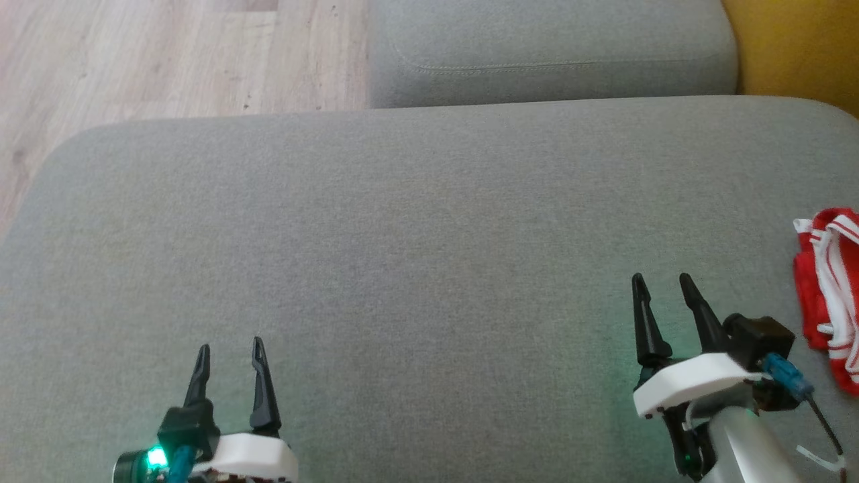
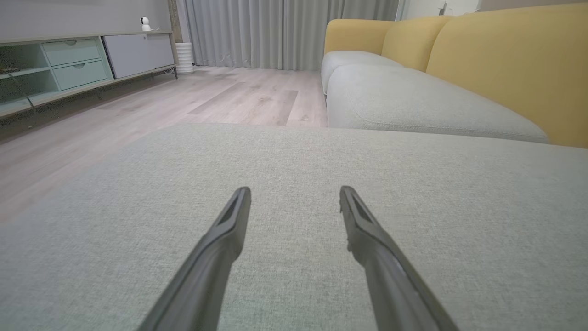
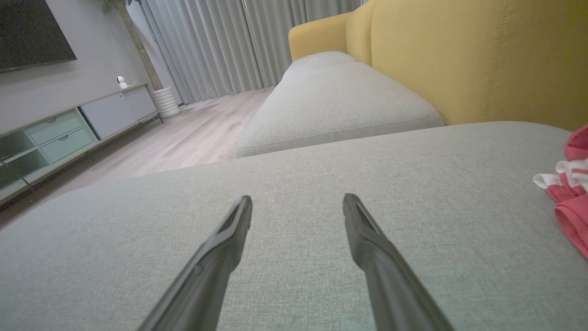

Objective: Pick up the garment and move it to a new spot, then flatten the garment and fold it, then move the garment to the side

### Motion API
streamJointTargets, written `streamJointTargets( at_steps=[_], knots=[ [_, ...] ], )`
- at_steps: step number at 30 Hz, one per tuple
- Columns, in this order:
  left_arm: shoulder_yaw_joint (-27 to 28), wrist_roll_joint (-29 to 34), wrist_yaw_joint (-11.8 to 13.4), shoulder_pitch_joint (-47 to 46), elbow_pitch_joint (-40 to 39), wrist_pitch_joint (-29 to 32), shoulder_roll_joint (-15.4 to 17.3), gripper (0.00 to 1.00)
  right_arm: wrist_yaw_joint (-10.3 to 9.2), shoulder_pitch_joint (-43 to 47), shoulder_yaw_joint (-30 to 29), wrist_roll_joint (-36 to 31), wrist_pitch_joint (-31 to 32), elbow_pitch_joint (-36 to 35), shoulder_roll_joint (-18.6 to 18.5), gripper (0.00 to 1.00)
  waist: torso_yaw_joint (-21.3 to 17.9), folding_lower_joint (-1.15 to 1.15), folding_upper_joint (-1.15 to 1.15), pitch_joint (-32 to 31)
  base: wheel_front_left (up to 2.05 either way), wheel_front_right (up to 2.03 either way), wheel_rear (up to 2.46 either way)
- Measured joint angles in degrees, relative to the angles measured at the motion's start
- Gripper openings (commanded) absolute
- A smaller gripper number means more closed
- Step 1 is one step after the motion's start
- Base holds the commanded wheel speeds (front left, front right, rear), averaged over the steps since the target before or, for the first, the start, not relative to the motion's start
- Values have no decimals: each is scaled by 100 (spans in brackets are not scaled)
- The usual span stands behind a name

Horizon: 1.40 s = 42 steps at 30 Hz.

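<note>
The garment (image 1: 829,295), a red piece with white stripes, lies folded on the wide grey seat cushion (image 1: 402,221) at the far right edge of the head view, partly cut off by the frame. The right gripper (image 1: 661,276) hovers over the same cushion just to the left of the garment, apart from it and not touching it. Its two dark fingers are spread with a clear gap between the tips, and they hold nothing. In the right wrist view the red and white cloth sits off to the right of those fingers, with bare grey fabric between the two. The left gripper (image 1: 230,343) shows at the lower left of the head view, well apart from the garment, also above the cushion. Its fingers are parted to about the same degree and are likewise empty, and a green light glows on its wrist. Beyond the wide cushion a second grey seat cushion (image 1: 550,60) meets it along the far edge, with a yellow backrest (image 1: 798,47) at the upper right. Pale wood flooring (image 1: 134,60) fills the upper left. The left wrist view looks across the room to a low cabinet (image 2: 69,64) with pale green drawers, a small white camera (image 2: 145,23) on top of it, and grey curtains (image 2: 285,32) behind.
</note>
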Motion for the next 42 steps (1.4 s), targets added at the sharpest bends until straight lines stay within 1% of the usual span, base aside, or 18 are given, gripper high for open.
streamJointTargets(
  at_steps=[3, 4, 9, 12, 26, 42],
  knots=[
    [11, -23, -65, -1, -16, 0, -1, 100, -1, -1, 3, 27, 0, -58, 1, 100, -49, 0, 0, -32, 0, 0, 0],
    [15, -38, -101, -1, -18, 0, -1, 0, 0, -1, 3, 27, 0, -81, 1, 0, -59, 0, 0, -38, 0, 0, 0],
    [0, -49, -100, 173, 365, 9, -10, 0, 0, 266, 4, 29, 2, 312, 22, 0, -64, 0, 0, -42, 0, 0, 0],
    [7, -207, -103, 308, 411, 56, -10, 0, -1, 448, -5, 171, 60, 364, 26, 0, -68, 0, 0, -41, 0, 0, 0],
    [85, -1040, -248, 290, 298, 271, -13, 0, -1, 441, -115, 999, 276, 158, 26, 0, -83, 1, 0, -32, 0, 0, 0],
    [241, -2132, -423, 214, 149, 565, -14, 0, 0, 442, -246, 2073, 557, -98, 26, 0, -103, 1, 0, -22, 0, 0, 0]
  ],
)
